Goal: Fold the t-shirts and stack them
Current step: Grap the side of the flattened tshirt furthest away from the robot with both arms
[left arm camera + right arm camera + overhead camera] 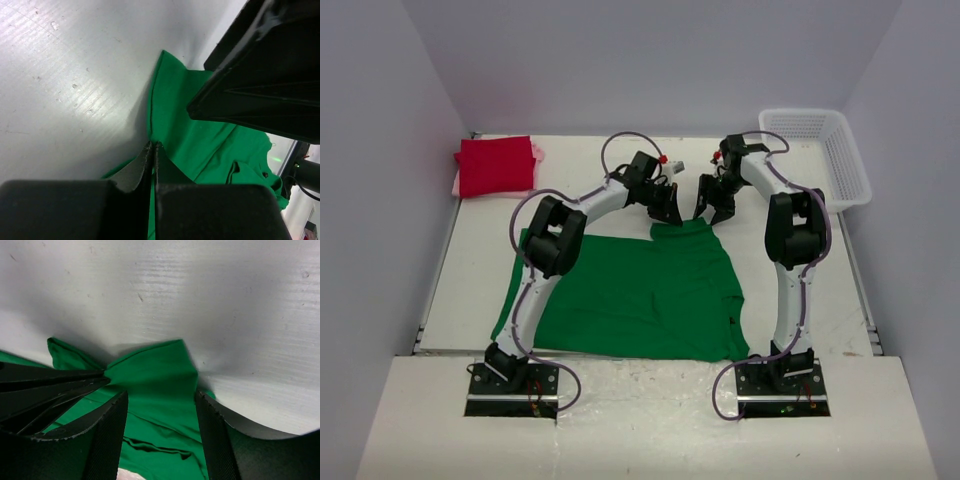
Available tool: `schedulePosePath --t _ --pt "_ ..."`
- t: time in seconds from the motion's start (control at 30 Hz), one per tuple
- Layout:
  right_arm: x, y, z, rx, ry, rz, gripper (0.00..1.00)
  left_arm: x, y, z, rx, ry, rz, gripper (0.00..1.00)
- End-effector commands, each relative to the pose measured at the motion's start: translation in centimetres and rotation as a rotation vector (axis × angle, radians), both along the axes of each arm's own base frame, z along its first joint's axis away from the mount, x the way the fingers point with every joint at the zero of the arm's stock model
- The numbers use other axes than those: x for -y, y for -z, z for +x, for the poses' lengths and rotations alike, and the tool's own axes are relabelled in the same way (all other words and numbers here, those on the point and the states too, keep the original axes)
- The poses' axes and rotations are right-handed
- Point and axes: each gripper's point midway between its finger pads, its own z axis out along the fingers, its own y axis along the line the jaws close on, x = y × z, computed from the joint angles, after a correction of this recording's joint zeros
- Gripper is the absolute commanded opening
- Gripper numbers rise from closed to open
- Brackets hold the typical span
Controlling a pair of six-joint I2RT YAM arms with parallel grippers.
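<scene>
with fingers (132,175) of the left gripper (152,147) pressed flat together, pinches a raised edge of the bright green t-shirt (210,145) right at the tips. no gap to be seen between the two pads in the left wrist view, only a thin seam with green cloth coming out of it.

on the other side, straddles a peaked flap of the same t-shirt with the right gripper (160,400), fingers standing well apart, one to each side, green fabric lying between them and not clamped. cannot tell whether either pad touches the cloth.

seen from above, meets at the far edge of the green t-shirt, near its right end, both grippers just beside each other and tipped down at the fabric. there, lifts into a small tab off the white table (470,270).

otherwise lies spread mostly flat over the near half of the table, between the two arms, its left side running under the left arm, with a small wrinkle near the right edge.

at the far left corner: a folded red t-shirt (495,165) resting on a pale pink t-shirt (536,152), pink peeking out at the edges. both well apart from the green one.

at the far right corner: a white plastic mesh basket (860,170), beside the right arm.
</scene>
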Motion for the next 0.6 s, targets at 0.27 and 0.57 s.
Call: schedulePosePath --t 0.27,0.57 --pt "-0.2 -0.3 0.3 0.019 0.007 0.007 0.57 1.1 -9.4 0.1 0.195 0.028 -0.156 0.00" --pt "-0.8 -1.3 1.0 0.062 -0.026 0.050 0.57 1.0 -9.3 -0.4 0.176 0.038 -0.163 0.00"
